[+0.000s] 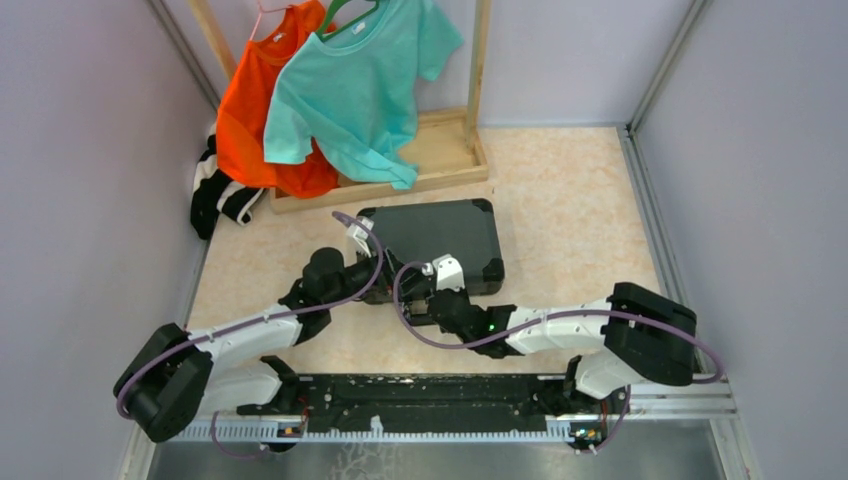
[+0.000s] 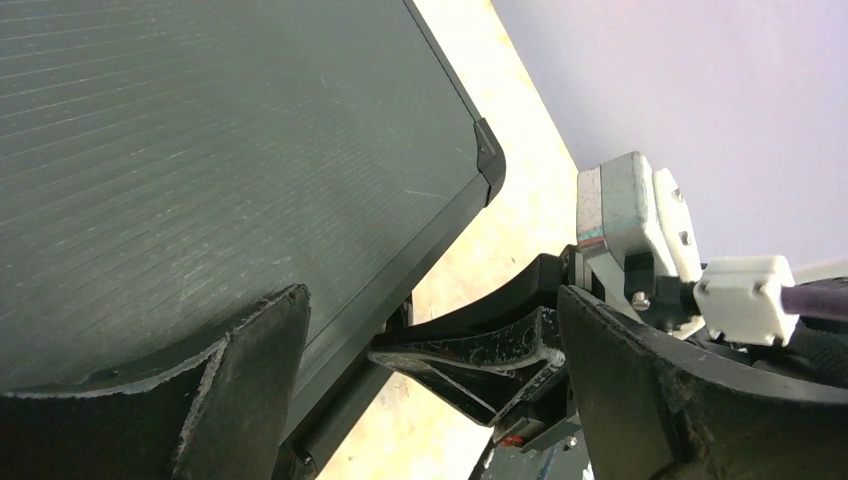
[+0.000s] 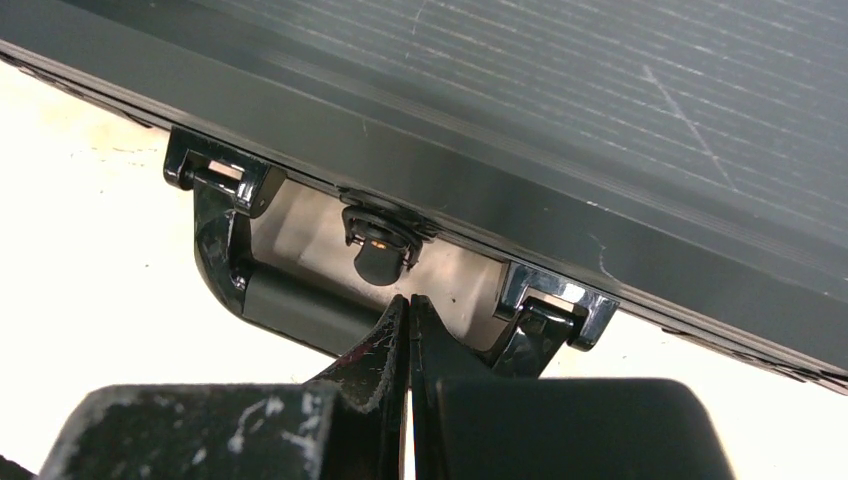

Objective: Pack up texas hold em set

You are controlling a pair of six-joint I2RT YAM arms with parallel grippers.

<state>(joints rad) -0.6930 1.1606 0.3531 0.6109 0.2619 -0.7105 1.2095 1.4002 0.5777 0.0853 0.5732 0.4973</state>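
Evidently the packing is at its closing step: the black briefcase (image 1: 440, 232) lies shut and flat about the middle of the counter (image 1: 570, 200), with its handle (image 3: 290, 305) toward the near edge. The right pincer (image 3: 408, 325) is fully closed and empty, its tips just under the small latch (image 3: 378, 250) between the handle brackets. The left pincer (image 2: 430, 330) gapes wide by the case's near-left corner and holds nothing. The next move probably calls for a well-aimed press on that latch, lid kept down.
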